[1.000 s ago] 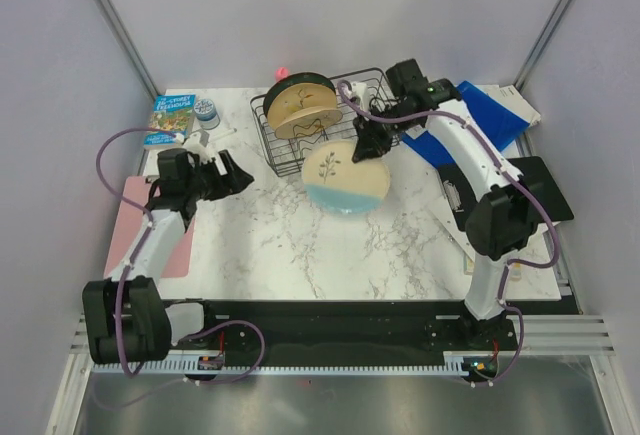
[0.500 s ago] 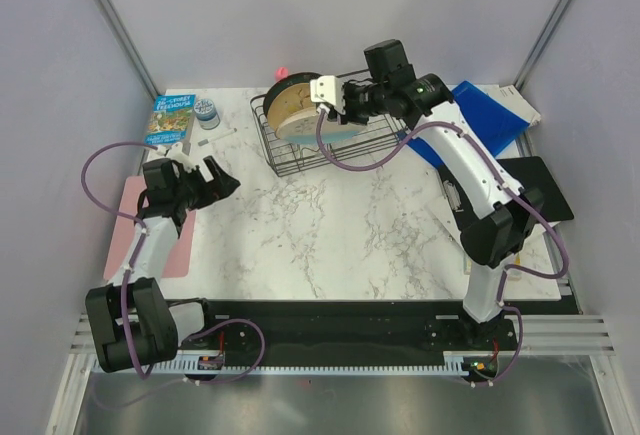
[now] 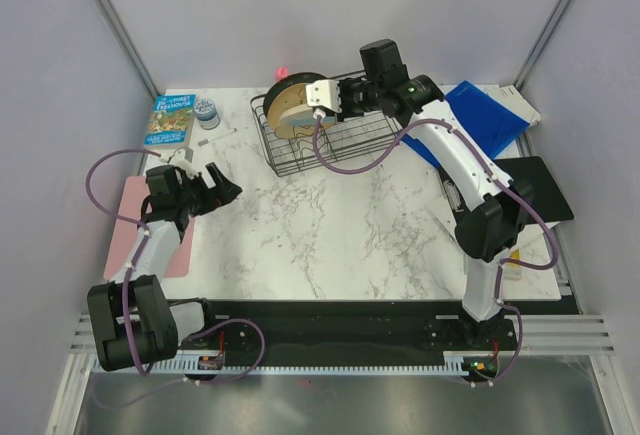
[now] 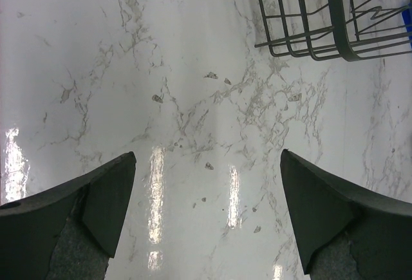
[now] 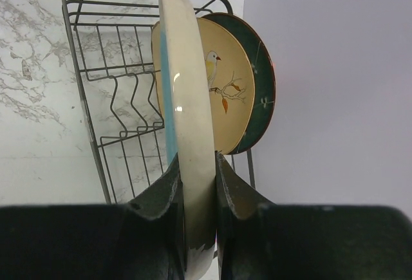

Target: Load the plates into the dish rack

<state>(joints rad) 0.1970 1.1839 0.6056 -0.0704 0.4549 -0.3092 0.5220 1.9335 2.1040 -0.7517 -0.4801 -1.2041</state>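
Top external view: a second ago the right gripper (image 3: 345, 100) carried the cream-and-blue plate (image 5: 183, 87) face-up just in front of the dish rack (image 3: 290, 160), which sits at the far edge of the table (image 3: 330, 225), about midway along it. Now that arm has swung over the rack and turned the plate onto its edge. The right wrist view shows the jaws closed narrowly on the plate's rim, one on each face. The plate stands upright inside the wire walls, just beside a tan plate (image 5: 222, 93) with a bird on it and a dark teal plate (image 5: 261, 80) behind that. Whether its lower edge already rests in a divider slot is hidden, and I cannot tell if a second tan plate stands among them

The left gripper (image 4: 207, 158) has drawn back toward the left edge, and its jaws have spread fully wide with nothing between them, over bare marble near the rack's corner

This looks like the last plate going in. What seems left is to settle it into a slot and let go without knocking it against the tan plate
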